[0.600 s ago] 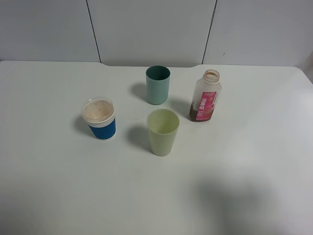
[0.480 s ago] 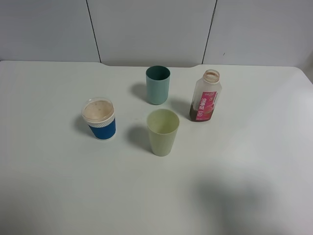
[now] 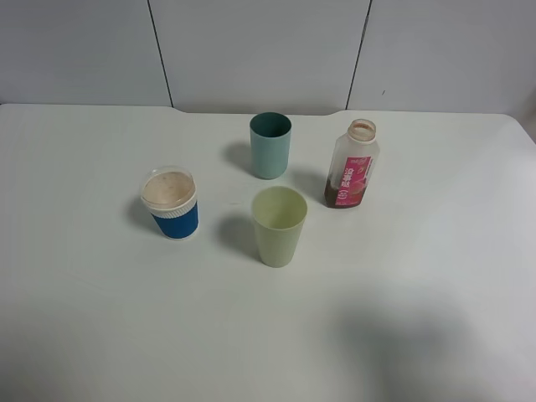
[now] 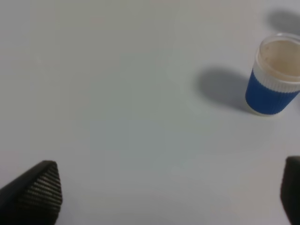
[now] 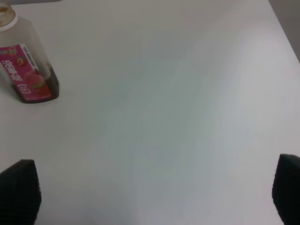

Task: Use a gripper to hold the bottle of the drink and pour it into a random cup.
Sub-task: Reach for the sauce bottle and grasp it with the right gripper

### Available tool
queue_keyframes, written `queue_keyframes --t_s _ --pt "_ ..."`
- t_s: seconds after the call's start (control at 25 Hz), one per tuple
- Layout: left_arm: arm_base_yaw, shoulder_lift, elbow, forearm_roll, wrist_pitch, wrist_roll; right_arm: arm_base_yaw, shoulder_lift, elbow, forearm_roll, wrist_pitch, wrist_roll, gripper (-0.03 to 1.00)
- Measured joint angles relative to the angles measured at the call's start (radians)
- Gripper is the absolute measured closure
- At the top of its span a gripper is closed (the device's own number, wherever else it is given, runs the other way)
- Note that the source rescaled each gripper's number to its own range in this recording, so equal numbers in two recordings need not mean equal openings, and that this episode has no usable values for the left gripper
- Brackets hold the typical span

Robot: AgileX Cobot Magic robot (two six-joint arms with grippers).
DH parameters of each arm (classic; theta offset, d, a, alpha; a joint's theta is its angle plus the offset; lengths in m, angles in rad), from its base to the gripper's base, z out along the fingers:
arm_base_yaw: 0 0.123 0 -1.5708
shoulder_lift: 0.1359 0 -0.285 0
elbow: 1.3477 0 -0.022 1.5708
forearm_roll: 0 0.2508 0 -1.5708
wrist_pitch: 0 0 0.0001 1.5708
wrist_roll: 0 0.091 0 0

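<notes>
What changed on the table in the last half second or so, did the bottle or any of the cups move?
Nothing visibly changed in the high view. The bottle stands upright in the same spot with the drink low in it. The yellow-green cup, the teal cup and the blue paper cup are where they were. Nothing was taken hold of or let go.

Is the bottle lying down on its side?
No, the small clear plastic bottle with the pink-red label stands upright on the white table.
</notes>
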State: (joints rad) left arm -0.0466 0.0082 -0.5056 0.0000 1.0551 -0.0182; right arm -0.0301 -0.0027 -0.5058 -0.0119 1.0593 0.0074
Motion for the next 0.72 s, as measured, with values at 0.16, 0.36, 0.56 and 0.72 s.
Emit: queue_keyframes --t_s 0.16,0.36,0.56,0.72 --pt "0.0 0.0 0.0 0.0 0.0 0.0 0.0 0.0 0.0 0.0 0.0 0.0 -0.03" --pt "0.0 0.0 0.0 0.0 0.0 0.0 0.0 0.0 0.0 0.0 0.0 0.0 -0.03" --pt "0.0 0.0 0.0 0.0 0.0 0.0 0.0 0.0 0.0 0.0 0.0 0.0 -0.03" --pt "0.0 0.0 0.0 0.0 0.0 0.0 0.0 0.0 0.0 0.0 0.0 0.0 -0.03"
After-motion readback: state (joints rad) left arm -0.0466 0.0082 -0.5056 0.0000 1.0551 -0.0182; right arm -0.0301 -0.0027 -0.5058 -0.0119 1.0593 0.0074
